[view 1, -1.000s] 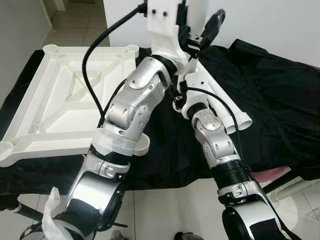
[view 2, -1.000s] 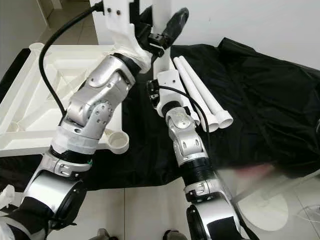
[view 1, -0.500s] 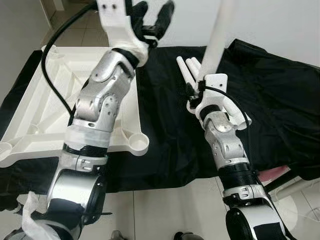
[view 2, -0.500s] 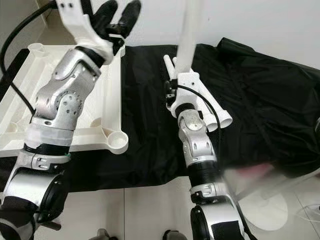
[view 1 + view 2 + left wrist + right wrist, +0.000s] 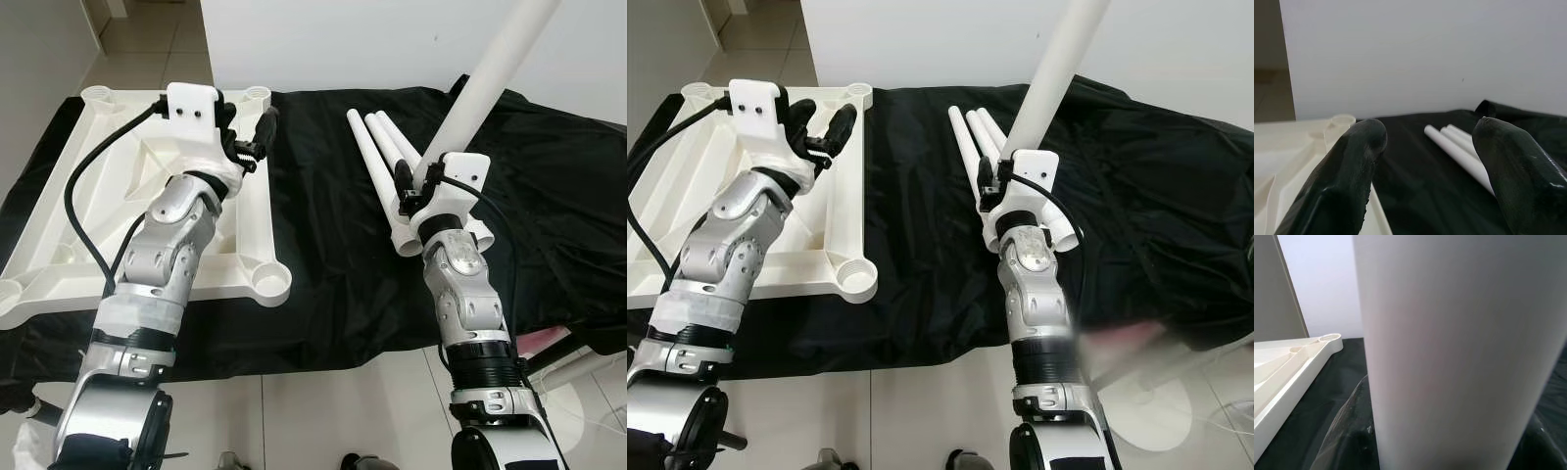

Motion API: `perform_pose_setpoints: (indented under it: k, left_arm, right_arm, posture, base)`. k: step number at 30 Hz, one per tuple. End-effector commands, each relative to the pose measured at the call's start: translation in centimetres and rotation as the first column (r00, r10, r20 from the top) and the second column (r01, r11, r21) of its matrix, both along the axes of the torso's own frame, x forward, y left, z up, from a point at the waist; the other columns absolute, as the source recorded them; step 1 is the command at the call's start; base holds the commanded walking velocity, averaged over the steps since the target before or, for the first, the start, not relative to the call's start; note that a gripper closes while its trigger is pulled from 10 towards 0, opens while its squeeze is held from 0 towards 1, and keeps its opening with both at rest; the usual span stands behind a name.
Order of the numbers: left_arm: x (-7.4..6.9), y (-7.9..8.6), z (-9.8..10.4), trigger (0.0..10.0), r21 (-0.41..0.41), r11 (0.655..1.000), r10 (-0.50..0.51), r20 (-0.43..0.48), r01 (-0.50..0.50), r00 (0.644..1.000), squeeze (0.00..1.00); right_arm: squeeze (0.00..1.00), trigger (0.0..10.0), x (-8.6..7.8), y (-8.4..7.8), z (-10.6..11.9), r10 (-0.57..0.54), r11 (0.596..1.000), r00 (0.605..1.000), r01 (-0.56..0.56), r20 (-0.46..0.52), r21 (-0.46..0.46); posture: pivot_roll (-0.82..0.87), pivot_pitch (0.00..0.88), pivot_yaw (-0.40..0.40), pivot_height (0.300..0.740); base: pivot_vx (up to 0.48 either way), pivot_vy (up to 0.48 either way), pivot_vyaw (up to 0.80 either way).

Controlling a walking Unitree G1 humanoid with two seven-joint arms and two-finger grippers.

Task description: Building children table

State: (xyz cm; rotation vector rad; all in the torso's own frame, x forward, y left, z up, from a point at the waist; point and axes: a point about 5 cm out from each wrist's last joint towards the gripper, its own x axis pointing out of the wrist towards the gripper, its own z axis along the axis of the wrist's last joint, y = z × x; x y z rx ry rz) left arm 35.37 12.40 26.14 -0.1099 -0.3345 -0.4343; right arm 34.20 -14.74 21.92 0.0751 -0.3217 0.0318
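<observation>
Floor [image 5: 323, 411] tile nearest me, then black cloth [image 5: 549, 196] over the work surface. My right gripper [image 5: 423, 184] is raised over the cloth at right centre, clenched on a white leg [image 5: 495, 69] that tilts up and away to the far right, out of the head view's top edge. Right wrist view: leg [image 5: 1449, 347] fills most of it, close to the camera.

Tabletop [image 5: 108, 186], white, upside down with ribs showing, lies on the cloth at left; round leg sockets at its corners, near-right socket [image 5: 266, 282] empty. My left gripper [image 5: 247, 132] hangs over the tabletop's far right part, fingers [image 5: 1352, 166] spread apart, grasping nothing.

Three more legs [image 5: 377, 157] lie side by side on the cloth, just left of and behind my right gripper, running from near right to far left; their near ends sit around my right wrist. Left wrist view also shows those legs [image 5: 1459, 152] on the cloth beyond my fingers, and the tabletop's far corner socket [image 5: 1342, 120].

White wall [image 5: 343, 39] at the far edge.
</observation>
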Motion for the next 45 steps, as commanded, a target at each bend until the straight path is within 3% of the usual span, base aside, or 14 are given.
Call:
perform_pose_setpoints:
  k: [1, 7, 10, 15, 16, 18, 21, 26, 30, 34, 37, 38, 40, 45]
  left_arm:
    - [-0.2, 0.2, -1.0, 10.0, 0.043, 0.994, -0.095, -0.024, 0.096, 0.995, 0.0]
    - [-0.6, 0.8, -2.0, 10.0, 0.107, 0.988, -0.104, -0.036, 0.107, 0.994, 0.0]
    - [-1.3, 1.9, -4.0, 10.0, 0.269, 0.949, -0.15, -0.071, 0.164, 0.986, 0.0]
    - [-1.6, 2.9, -5.6, 10.0, 0.35, 0.917, -0.16, -0.12, 0.193, 0.98, 0.0]
    - [-2.0, 3.7, -6.7, 10.0, 0.399, 0.883, -0.189, -0.177, 0.246, 0.966, 0.0]
    - [-2.3, 4.1, -7.2, 10.0, 0.436, 0.858, -0.206, -0.191, 0.271, 0.96, 0.0]
    - [-2.6, 4.4, -7.6, 10.0, 0.458, 0.839, -0.22, -0.208, 0.293, 0.953, 0.0]
    - [-3.4, 6.5, -8.8, 10.0, 0.542, 0.767, -0.229, -0.269, 0.344, 0.936, 0.0]
    - [-3.3, 7.1, -9.0, 10.0, 0.536, 0.764, -0.226, -0.298, 0.359, 0.927, 0.0]
    - [-3.3, 9.4, -9.1, 10.0, 0.626, 0.716, -0.143, -0.302, 0.309, 0.943, 0.0]
    - [-3.3, 9.8, -9.2, 10.0, 0.637, 0.706, -0.131, -0.309, 0.308, 0.942, 0.0]
    - [-3.3, 10.1, -9.4, 10.0, 0.675, 0.673, -0.113, -0.31, 0.302, 0.944, 0.0]
    - [-3.3, 10.2, -9.6, 10.0, 0.688, 0.659, -0.106, -0.315, 0.304, 0.943, 0.0]
    - [-3.4, 10.3, -9.9, 10.0, 0.703, 0.64, -0.101, -0.323, 0.31, 0.941, 0.0]
  right_arm:
    - [0.0, 10.0, -0.4, -0.8, 0.0, -0.016, 1.0, 1.0, 0.015, 0.018, 0.015]
    - [0.0, 10.0, -0.9, -0.8, -0.3, -0.009, 1.0, 1.0, 0.009, 0.017, -0.003]
    - [0.0, 10.0, -1.3, -1.1, -0.6, -0.009, 1.0, 1.0, 0.009, 0.008, -0.015]
    - [0.0, 10.0, -1.4, -1.2, -0.8, -0.01, 1.0, 1.0, 0.01, 0.005, -0.019]
    - [0.0, 10.0, -1.4, -1.3, -0.8, -0.012, 1.0, 1.0, 0.012, 0.003, -0.024]
    - [0.0, 10.0, -1.5, -1.3, -0.8, -0.013, 1.0, 1.0, 0.013, 0.002, -0.026]
    - [0.0, 10.0, -1.5, -1.4, -0.9, -0.015, 0.999, 1.0, 0.015, 0.002, -0.029]
    - [0.0, 10.0, -1.6, -1.5, -1.0, -0.012, 0.999, 1.0, 0.012, -0.002, -0.036]
    - [0.0, 10.0, -1.6, -1.5, -1.0, -0.011, 0.999, 1.0, 0.011, -0.003, -0.039]
    - [0.0, 10.0, -1.5, -1.3, -1.1, 0.001, 0.999, 1.0, -0.001, -0.009, -0.049]
    - [0.0, 10.0, -1.5, -1.3, -1.1, 0.002, 0.999, 1.0, -0.003, -0.01, -0.05]
    - [0.0, 10.0, -1.5, -1.3, -1.2, 0.005, 0.999, 1.0, -0.006, -0.011, -0.052]
    - [0.0, 10.0, -1.5, -1.3, -1.1, 0.006, 0.999, 1.0, -0.007, -0.011, -0.054]
    - [0.0, 10.0, -1.5, -1.3, -1.1, 0.007, 0.998, 1.0, -0.007, -0.011, -0.056]
  posture:
    - [-0.09, 0.095, 0.017, 0.74]
    - [-0.09, 0.101, 0.02, 0.74]
    - [-0.09, 0.105, 0.017, 0.74]
    - [-0.08, 0.103, 0.017, 0.74]
    - [-0.08, 0.103, 0.017, 0.74]
    - [-0.08, 0.103, 0.017, 0.74]
    - [-0.08, 0.103, 0.017, 0.74]
    - [-0.08, 0.096, 0.014, 0.74]
    - [-0.08, 0.095, 0.009, 0.74]
    - [-0.07, 0.094, 0.002, 0.74]
    - [-0.07, 0.093, 0.002, 0.74]
    - [-0.07, 0.093, 0.0, 0.74]
    - [-0.07, 0.092, -0.001, 0.74]
    - [-0.08, 0.093, 0.001, 0.74]
  base:
    - [0.0, 0.0, 0.0]
    - [0.0, 0.0, 0.0]
    - [0.0, 0.0, 0.0]
    - [0.0, 0.0, 0.0]
    - [0.0, 0.0, 0.0]
    - [0.0, 0.0, 0.0]
    - [0.0, 0.0, 0.0]
    - [0.0, 0.0, 0.0]
    - [0.0, 0.0, 0.0]
    - [0.0, 0.0, 0.0]
    - [0.0, 0.0, 0.0]
    - [0.0, 0.0, 0.0]
    - [0.0, 0.0, 0.0]
    - [0.0, 0.0, 0.0]
